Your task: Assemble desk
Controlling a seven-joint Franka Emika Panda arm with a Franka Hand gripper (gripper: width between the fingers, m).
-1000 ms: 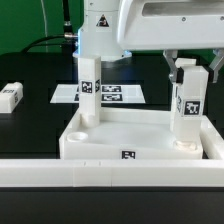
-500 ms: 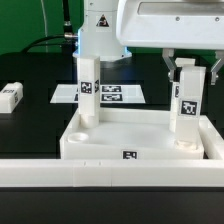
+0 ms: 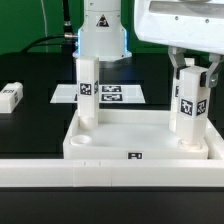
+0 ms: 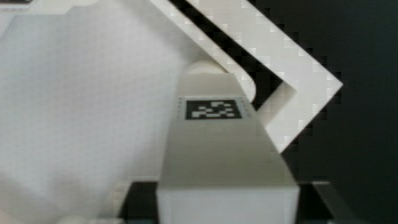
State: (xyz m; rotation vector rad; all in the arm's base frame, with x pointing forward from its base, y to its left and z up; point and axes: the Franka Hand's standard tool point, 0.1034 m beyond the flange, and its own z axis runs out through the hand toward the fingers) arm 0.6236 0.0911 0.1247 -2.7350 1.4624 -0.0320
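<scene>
Pincer (image 3: 193, 71) clamps the top of one leg (image 3: 190, 110), its long axis vertical, standing in the panel's (image 3: 130, 132) four-o'clock corner socket in the exterior view; a second leg (image 3: 88, 92) stands upright at ten o'clock.

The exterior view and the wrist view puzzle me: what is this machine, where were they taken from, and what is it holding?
The machine is a white robot arm ending in a two-finger gripper. The exterior view comes from a camera off the arm. The wrist view comes from a camera on its wrist, looking along the held part. On the black table lies a large white plastic rectangular panel with a raised rim.

One tagged white block leg stands on it at the exterior view's left. The gripper clasps a second upright leg at the right. A third leg lies loose on the table. The flat marker board and the long white border rail belong to the rig.
</scene>
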